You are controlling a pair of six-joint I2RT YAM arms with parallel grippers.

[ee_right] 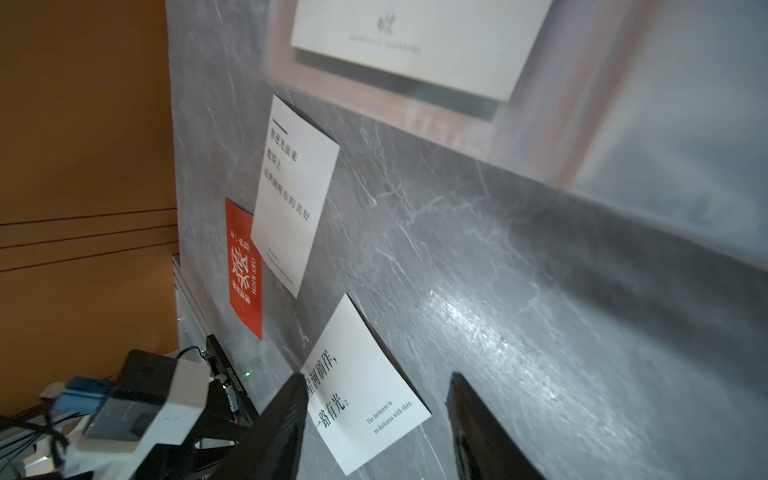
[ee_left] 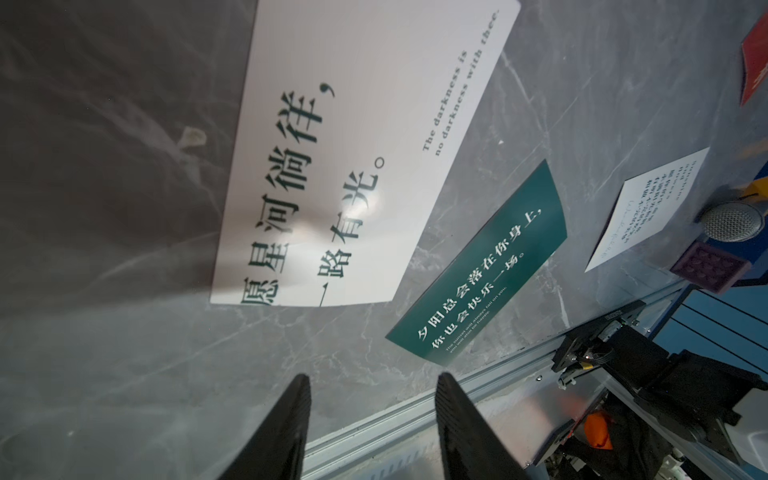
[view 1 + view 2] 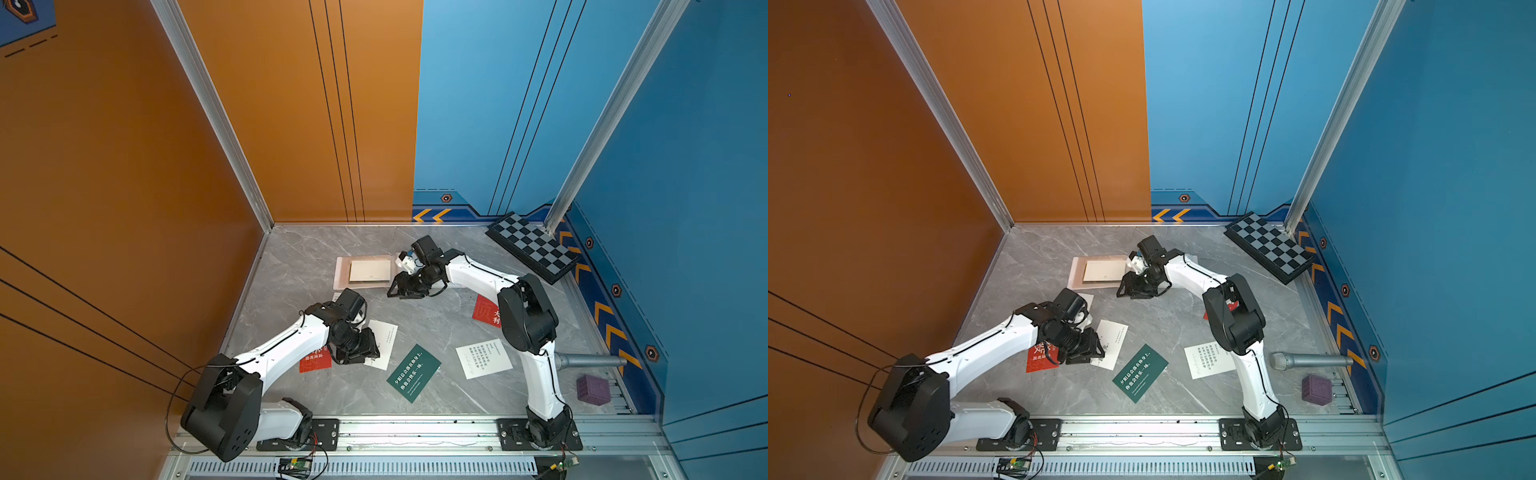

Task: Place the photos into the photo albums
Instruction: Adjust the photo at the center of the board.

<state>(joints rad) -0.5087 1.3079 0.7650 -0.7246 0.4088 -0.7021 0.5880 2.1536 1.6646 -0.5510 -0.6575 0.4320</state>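
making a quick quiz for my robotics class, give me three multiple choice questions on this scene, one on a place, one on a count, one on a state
1. Where does the green card lie?
A) on the album
B) on the table, between two white cards
C) under the chessboard

2. How many red cards show in a top view?
A) one
B) two
C) four

3. How is the left gripper?
A) shut on the green card
B) shut on a white card
C) open, holding nothing

Key:
1 B, a white card lies on either side of it.
2 B, one and another, both partly covered.
3 C, the left wrist view shows its jaws apart with only table between.
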